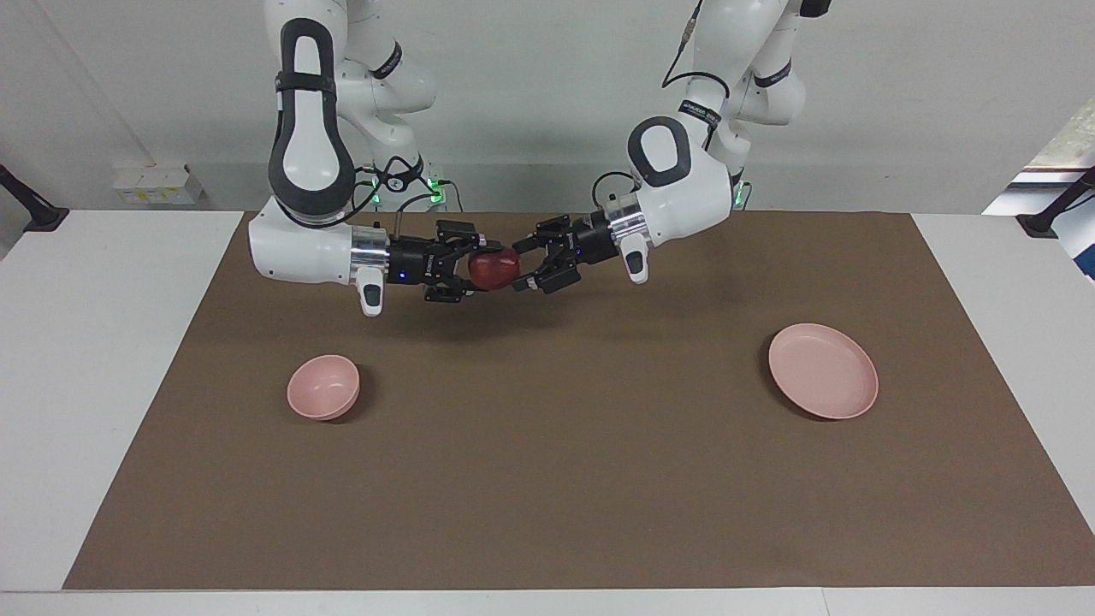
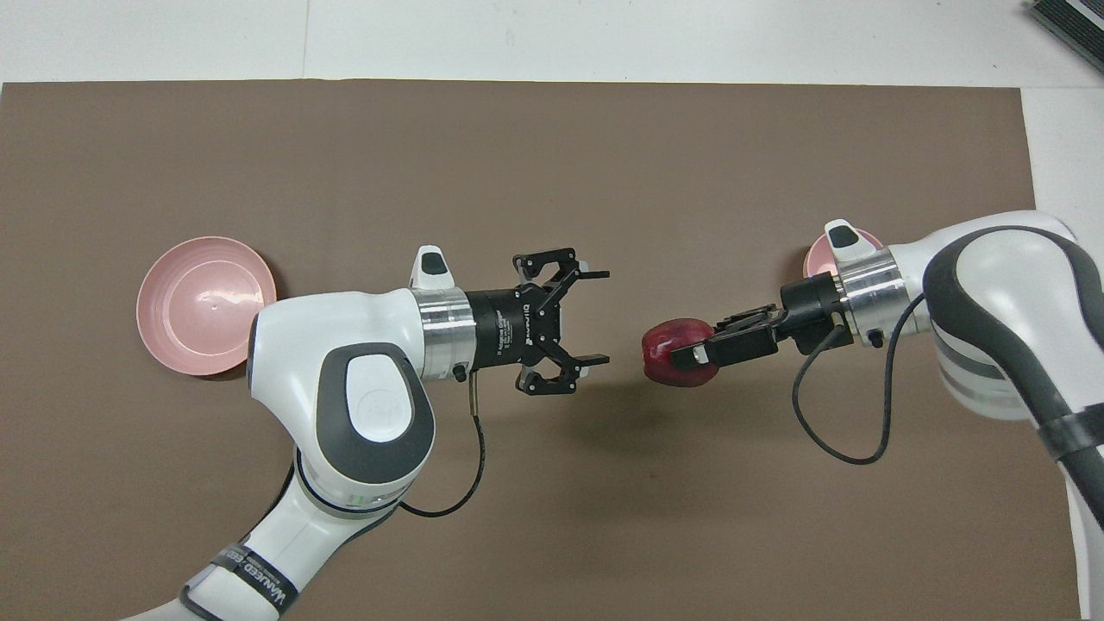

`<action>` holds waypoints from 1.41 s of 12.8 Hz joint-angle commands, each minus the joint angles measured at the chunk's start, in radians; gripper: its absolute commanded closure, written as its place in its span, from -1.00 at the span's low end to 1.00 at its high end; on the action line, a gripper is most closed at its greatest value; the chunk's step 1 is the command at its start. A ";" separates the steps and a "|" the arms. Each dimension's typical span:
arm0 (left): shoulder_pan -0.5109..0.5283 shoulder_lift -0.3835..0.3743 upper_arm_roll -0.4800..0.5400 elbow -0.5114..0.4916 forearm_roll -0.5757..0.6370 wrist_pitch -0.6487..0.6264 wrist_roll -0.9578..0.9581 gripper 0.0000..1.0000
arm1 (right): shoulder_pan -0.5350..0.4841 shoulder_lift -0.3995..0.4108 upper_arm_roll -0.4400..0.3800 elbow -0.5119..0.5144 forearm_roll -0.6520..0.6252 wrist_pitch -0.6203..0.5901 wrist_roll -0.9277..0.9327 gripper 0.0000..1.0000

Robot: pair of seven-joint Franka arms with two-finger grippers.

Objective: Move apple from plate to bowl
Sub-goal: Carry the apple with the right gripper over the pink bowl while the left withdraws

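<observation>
Apple [image 1: 494,269] pinched in right hand [image 1: 479,270], frame centre; left hand [image 1: 523,263] spread, apart. Carry level to bowl [image 1: 323,387], lower left; lower inside before letting go.

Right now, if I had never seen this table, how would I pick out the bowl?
Start with the brown mat that covers the table, and go to the right arm's end of it. There the bowl stands alone: small, deep, round, pale pink. The plate at the left arm's end is the same pink but wider and flat.
</observation>
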 commanded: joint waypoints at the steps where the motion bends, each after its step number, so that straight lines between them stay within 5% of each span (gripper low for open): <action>1: 0.057 -0.001 -0.005 -0.020 0.141 0.036 -0.005 -1.00 | -0.009 0.001 0.006 0.023 -0.118 0.011 0.035 0.51; 8: 0.252 0.072 -0.005 0.092 0.905 -0.221 0.001 -1.00 | -0.009 0.022 0.008 0.149 -0.582 0.091 0.093 0.54; 11: 0.298 0.105 -0.005 0.167 1.117 -0.284 0.007 -1.00 | -0.006 0.053 0.008 0.180 -0.814 0.192 0.099 0.54; 13: 0.340 0.089 -0.005 0.178 1.170 -0.317 0.052 -1.00 | 0.000 0.056 0.008 0.174 -0.966 0.261 0.139 0.54; 18: 0.462 -0.036 -0.002 0.199 1.202 -0.528 0.522 -1.00 | 0.000 0.103 0.009 0.172 -1.279 0.367 0.141 0.55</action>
